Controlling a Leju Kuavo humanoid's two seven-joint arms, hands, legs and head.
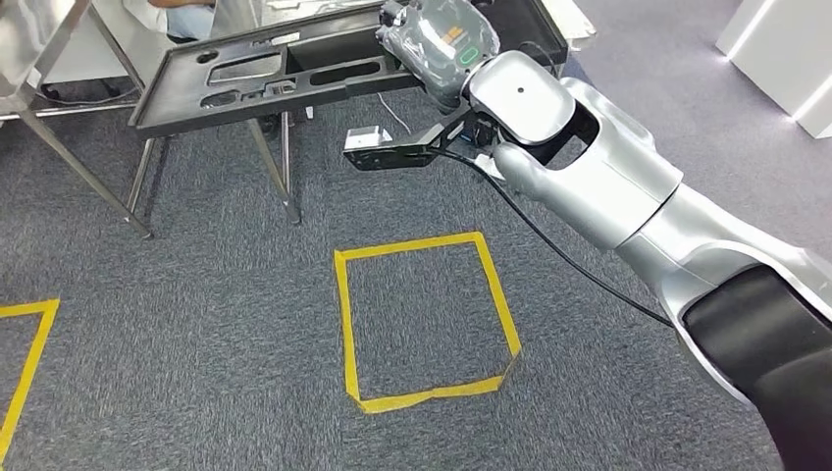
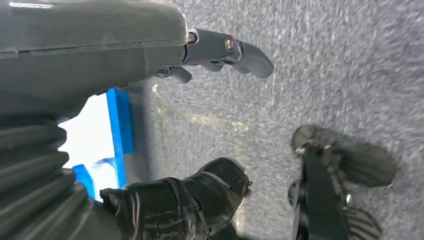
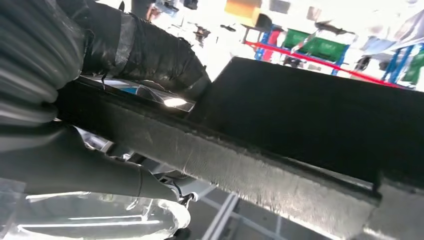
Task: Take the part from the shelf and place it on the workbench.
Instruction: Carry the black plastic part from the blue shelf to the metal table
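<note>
Right hand [image 1: 442,44] wrapped around the near edge of the part [image 1: 294,74], a long black moulded panel with slots and cut-outs, thumb [image 3: 75,170] under the rim and dark fingers [image 3: 145,55] over the top, as seen in the right wrist view. Part held out flat at the far side of the scene, above a metal-legged desk [image 1: 88,172]; whether resting on that frame or carried just over it cannot be told. Left hand [image 2: 200,125] hanging over the grey carpet [image 2: 350,60], holding nothing, fingers [image 2: 225,47] apart.

Judged as the carrying and setting-down stage. To do it well: keep the panel level, since a one-sided grip on a long piece invites sagging and twisting at the free left end; lower slowly until the underside sits fully on the desk top; release only once the weight is borne along the length; watch the black cable [image 1: 559,245] trailing from the wrist. Yellow tape square [image 1: 427,319] on the floor nearer, well apart from the part.

No brand or writing readable; orange and green marks on the hand's cover too small to make out.
</note>
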